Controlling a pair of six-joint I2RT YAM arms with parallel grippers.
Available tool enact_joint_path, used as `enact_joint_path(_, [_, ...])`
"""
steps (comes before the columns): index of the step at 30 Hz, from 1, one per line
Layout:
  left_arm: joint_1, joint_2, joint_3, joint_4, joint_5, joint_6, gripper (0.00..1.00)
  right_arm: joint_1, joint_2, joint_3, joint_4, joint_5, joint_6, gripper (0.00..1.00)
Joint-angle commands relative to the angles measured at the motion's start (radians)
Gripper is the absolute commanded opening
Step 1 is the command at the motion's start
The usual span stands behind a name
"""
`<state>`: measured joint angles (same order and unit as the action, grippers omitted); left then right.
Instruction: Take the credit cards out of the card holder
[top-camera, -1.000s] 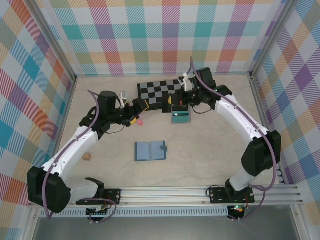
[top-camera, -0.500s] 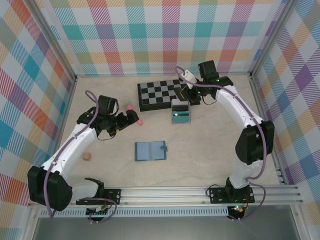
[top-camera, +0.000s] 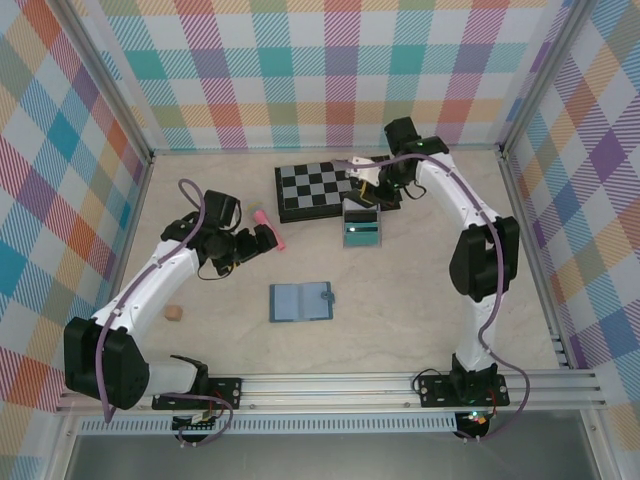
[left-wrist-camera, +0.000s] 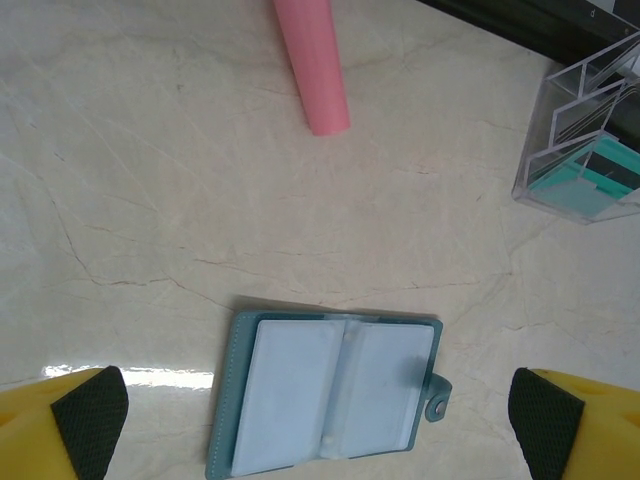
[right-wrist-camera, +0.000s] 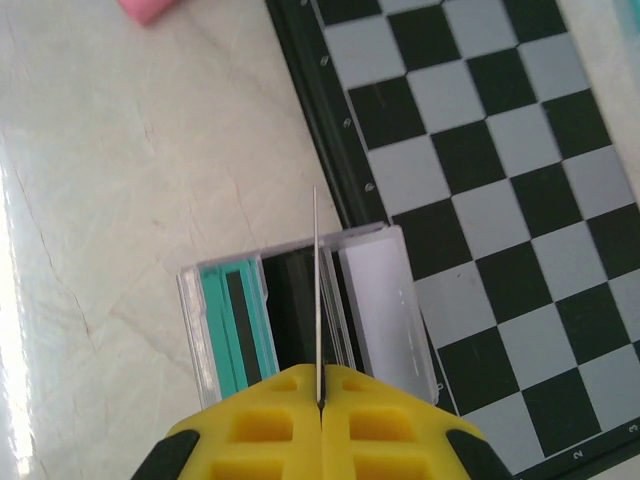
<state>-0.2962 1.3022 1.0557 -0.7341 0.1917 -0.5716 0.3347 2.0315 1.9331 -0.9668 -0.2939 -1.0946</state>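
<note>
The small blue-grey folding card holder (top-camera: 301, 301) lies spread open near the table's middle, pockets up for picking. The right gripper (right-wrist-camera: 320, 385) is clenched on a thin pale credit card (right-wrist-camera: 317, 290), edge-down over the clear plastic tray (right-wrist-camera: 190, 320) by the black-and-grey chessboard (right-wrist-camera: 480, 150) — apparently to slot it beside the teal cards (right-wrist-camera: 225, 330). The left gripper (top-camera: 263, 240) hangs released — free for another pull.

Left gripper (left-wrist-camera: 318, 420) spread wide, right gripper (right-wrist-camera: 322, 388) pinching credit card (right-wrist-camera: 317, 290) edge-on
</note>
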Motion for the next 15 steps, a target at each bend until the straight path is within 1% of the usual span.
enact_joint_path(1, [0.017,0.008,0.017,-0.012,0.010,0.024,1.00,0.013,0.027,0.035,-0.049,0.026,-0.106,0.00])
enact_joint_path(8, [0.017,0.026,0.010,-0.008,0.022,0.019,1.00,0.036,0.079,0.051,-0.062,0.125,-0.162,0.00])
enact_joint_path(15, [0.017,0.032,0.007,-0.008,0.034,0.012,1.00,0.045,0.088,0.010,-0.026,0.167,-0.157,0.00])
